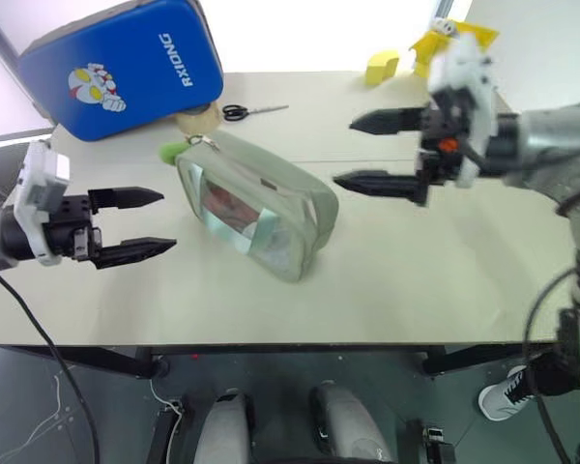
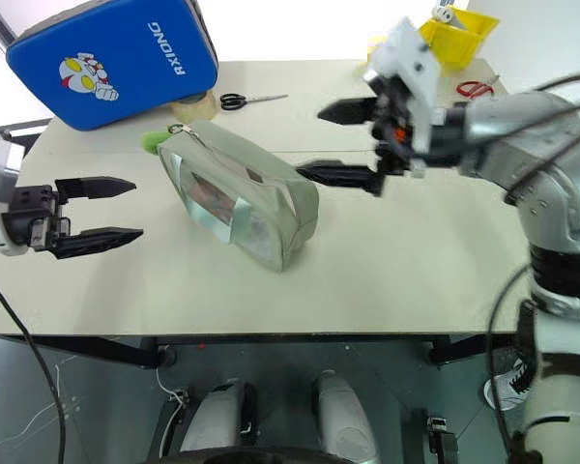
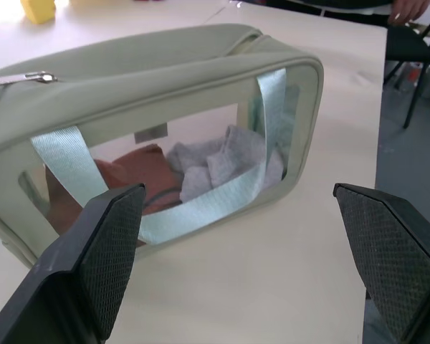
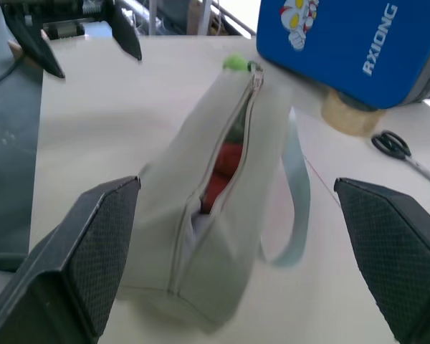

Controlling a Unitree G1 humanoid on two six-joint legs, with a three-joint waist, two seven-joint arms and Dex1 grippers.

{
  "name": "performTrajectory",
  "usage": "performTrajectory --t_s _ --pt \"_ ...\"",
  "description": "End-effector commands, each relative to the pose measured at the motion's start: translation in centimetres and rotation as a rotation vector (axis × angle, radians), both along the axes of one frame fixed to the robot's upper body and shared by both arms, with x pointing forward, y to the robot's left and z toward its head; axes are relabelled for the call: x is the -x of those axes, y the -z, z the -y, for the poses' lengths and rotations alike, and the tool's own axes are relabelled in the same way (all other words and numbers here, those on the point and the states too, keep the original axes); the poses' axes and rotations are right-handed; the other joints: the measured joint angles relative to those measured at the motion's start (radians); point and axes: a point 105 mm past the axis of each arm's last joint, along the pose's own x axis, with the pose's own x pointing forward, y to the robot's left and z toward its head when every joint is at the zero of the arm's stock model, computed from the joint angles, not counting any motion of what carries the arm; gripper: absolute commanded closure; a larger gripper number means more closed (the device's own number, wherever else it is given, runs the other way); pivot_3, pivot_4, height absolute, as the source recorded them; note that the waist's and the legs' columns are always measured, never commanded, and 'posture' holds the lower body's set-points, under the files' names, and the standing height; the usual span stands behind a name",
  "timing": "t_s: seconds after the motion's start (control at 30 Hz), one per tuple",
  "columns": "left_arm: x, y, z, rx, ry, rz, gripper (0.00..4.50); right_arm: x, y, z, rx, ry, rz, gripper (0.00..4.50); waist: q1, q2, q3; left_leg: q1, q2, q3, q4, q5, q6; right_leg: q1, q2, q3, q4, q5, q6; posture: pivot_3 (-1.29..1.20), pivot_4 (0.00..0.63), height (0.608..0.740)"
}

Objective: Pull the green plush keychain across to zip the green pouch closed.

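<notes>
On desk (image 1: 416,280), pouch (image 1: 261,208) lies unzipped, keychain (image 1: 171,151) at far end. Left hand (image 1: 140,224) and right hand (image 1: 372,152) flank it, both spread, empty, poised to brace and pull.

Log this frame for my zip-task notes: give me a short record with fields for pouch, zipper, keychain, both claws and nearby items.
pouch: pale green, lying on the table, window side facing the left claw
zipper: open, red contents show through the gap
keychain: lime green, at the pouch end nearest the blue case
left claw: open, beside the pouch, holding nothing
right claw: open, raised on the pouch's other side, holding nothing
nearby: scissors, tape roll
</notes>
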Motion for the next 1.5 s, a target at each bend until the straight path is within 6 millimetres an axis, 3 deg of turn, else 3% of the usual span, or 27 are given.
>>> performTrajectory --t_s 0.03,0.23,0.37,0.5,0.6,0.83,0.87,1.03,1.2,1.37,1.5 --pt "0.1 -2.2 -0.5 0.034 0.013 0.076 0.03 -1.2 -1.3 -3.4 -0.018 0.002 -0.082 0.0 -0.006 0.0 0.0 0.0 0.0 0.001 0.0 0.0 0.0 -0.001 0.0 0.0 0.001 0.0 0.0 0.0 0.15 0.737" --pt "-0.2 -3.1 -0.9 0.055 0.006 0.101 0.03 -2.9 -0.1 -9.0 0.061 0.015 -0.236 0.0 -0.01 0.0 0.0 -0.004 0.0 0.001 -0.001 0.0 0.0 -0.005 -0.001 0.0 0.001 0.0 0.0 0.0 0.15 0.737" --pt "-0.1 -3.0 -1.0 0.058 -0.009 0.106 0.03 -3.3 1.7 -11.2 0.158 0.027 -0.288 0.0 -0.012 -0.001 0.0 -0.006 0.0 0.001 -0.001 0.0 0.0 -0.007 -0.001 -0.001 0.001 0.0 0.0 0.0 0.15 0.737" --pt "0.2 -2.6 -1.1 0.057 -0.019 0.102 0.03 -3.3 3.2 -11.8 0.255 0.038 -0.289 0.0 -0.018 -0.001 0.0 -0.007 0.0 0.001 -0.001 0.0 0.0 -0.008 -0.002 -0.001 0.001 0.0 0.0 0.0 0.15 0.737" --pt "0.3 -2.4 -1.0 0.056 -0.022 0.101 0.0 -3.4 3.9 -12.1 0.305 0.032 -0.275 0.86 -0.022 -0.001 0.0 -0.007 0.0 0.001 -0.001 0.0 0.0 -0.008 -0.002 -0.001 0.001 0.0 0.0 0.0 0.15 0.737" --pt "0.1 -2.2 -0.8 0.047 -0.025 0.105 0.0 -3.4 3.6 -12.5 0.335 0.006 -0.237 4.49 -0.024 -0.001 0.0 -0.007 0.0 0.0 -0.001 0.0 0.0 -0.008 -0.001 -0.001 0.001 0.0 0.0 0.0 0.15 0.737" --pt "0.1 -2.2 -0.8 0.046 -0.024 0.106 0.0 -3.4 3.4 -12.5 0.333 0.003 -0.232 4.49 -0.024 -0.001 0.0 -0.007 0.0 0.0 -0.001 0.0 0.0 -0.008 -0.001 -0.001 0.001 0.0 0.0 0.0 0.15 0.737" --pt "-0.1 -2.1 -0.6 0.037 -0.017 0.11 0.0 -3.3 1.8 -11.1 0.341 -0.051 -0.139 4.49 -0.023 -0.001 0.0 -0.007 0.0 0.0 -0.001 0.0 0.0 -0.008 -0.001 -0.001 0.001 0.0 0.0 0.0 0.15 0.737" --pt "-0.1 -2.1 -0.5 0.036 -0.012 0.112 0.0 -2.6 0.5 -7.2 0.446 -0.161 0.034 4.49 -0.019 -0.001 0.0 -0.011 -0.001 -0.001 0.0 0.0 0.0 -0.01 -0.002 -0.002 0.0 0.0 0.0 0.0 0.15 0.737" --pt "-0.2 -2.0 -0.3 0.036 -0.006 0.108 0.0 -1.5 1.5 -4.3 0.578 -0.257 0.145 4.49 -0.025 -0.001 0.0 -0.011 0.0 -0.001 -0.001 0.0 0.0 -0.011 -0.001 -0.002 0.0 0.0 0.0 0.0 0.15 0.737" --pt "-0.3 -1.9 -0.1 0.033 0.002 0.104 0.0 -1.4 3.1 -3.0 0.645 -0.282 0.196 4.49 -0.024 -0.001 0.0 -0.01 0.0 -0.001 0.0 0.0 0.0 -0.011 -0.001 -0.002 0.002 0.0 0.0 0.0 0.15 0.737"
